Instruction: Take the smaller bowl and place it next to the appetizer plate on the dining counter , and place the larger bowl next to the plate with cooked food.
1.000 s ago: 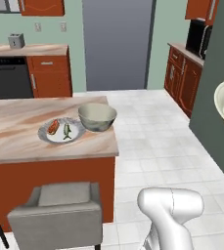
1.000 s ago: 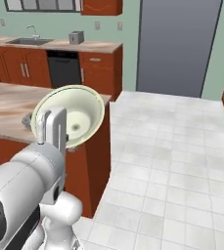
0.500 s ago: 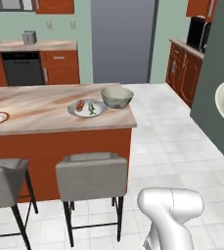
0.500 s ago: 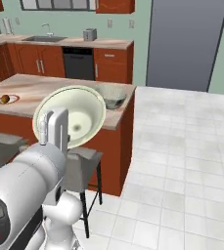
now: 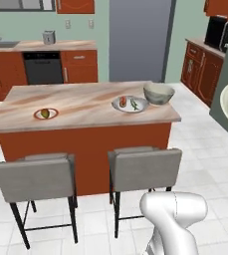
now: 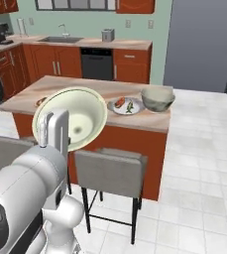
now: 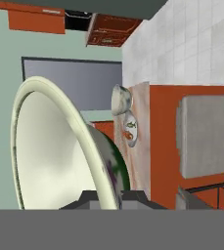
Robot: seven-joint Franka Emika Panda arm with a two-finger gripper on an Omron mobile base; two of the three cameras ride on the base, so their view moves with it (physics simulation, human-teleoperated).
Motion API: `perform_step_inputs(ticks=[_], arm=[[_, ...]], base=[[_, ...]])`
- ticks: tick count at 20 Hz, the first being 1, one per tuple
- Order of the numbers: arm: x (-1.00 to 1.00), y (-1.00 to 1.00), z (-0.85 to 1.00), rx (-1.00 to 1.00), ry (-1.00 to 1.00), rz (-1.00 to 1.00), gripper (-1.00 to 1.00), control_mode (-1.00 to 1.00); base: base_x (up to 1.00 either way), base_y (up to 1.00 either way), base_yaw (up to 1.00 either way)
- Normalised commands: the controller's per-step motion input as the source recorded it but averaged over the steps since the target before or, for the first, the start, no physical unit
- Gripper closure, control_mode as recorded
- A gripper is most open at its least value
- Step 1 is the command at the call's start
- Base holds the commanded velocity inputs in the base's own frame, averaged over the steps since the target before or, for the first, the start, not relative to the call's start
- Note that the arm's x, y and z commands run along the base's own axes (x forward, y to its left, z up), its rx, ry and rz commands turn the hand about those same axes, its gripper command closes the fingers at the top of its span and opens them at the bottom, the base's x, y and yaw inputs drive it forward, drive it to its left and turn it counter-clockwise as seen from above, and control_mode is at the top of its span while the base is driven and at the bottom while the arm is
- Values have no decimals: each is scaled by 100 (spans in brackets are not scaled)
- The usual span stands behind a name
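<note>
**A:** Which step is this?

**B:** By my reading, the second half. The big bowl [image 5: 159, 93] sits on the desk [image 5: 85, 102], just beside the plate of cooked food [image 5: 130, 104], right of centre in the left base view. So that part looks done. What remains is the small bowl [image 6: 80, 116].

**A:** And where is that one?

**B:** In the air, well short of the desk. It is tipped on its side with its pale inside facing the right base camera. The hand [image 7: 108, 199] is closed on its rim, with the rim running between the two fingers at the bottom of the hand view.

**A:** What does the next move need?

**B:** The appetizer plate [image 5: 46, 114] lies towards the left end of the desk, well apart from the other plate. I'd say the base has to come closer and further left. Then the arm must reach over the chairs [image 5: 144, 169], level the bowl and set it down beside that plate without touching it.

**A:** Anything hard to see?

**B:** The fingertips show on either side of the bowl's rim, but how deep the grip goes is unclear. In the left base view the bowl is cut off at the right edge. Its outside looks dark and blotchy in the hand view, which may be shadow or pattern. The food on the appetizer plate is too small to name.
</note>
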Motion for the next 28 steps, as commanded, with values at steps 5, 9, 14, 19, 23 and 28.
perform_step_inputs(ticks=[5, 9, 14, 19, 23, 28], arm=[[0, 0, 0, 0, 0, 0, 100, 100], [0, 0, 0, 0, 0, 0, 100, 100], [0, 0, 0, 0, 0, 0, 100, 100], [0, 0, 0, 0, 0, 0, 100, 100], [0, 0, 0, 0, 0, 0, 100, 100], [0, 0, 0, 0, 0, 0, 100, 100]], base=[[17, 100, -7], [82, 100, -8], [100, 92, 12], [100, 50, 39], [96, -6, 66], [60, -4, 32]])
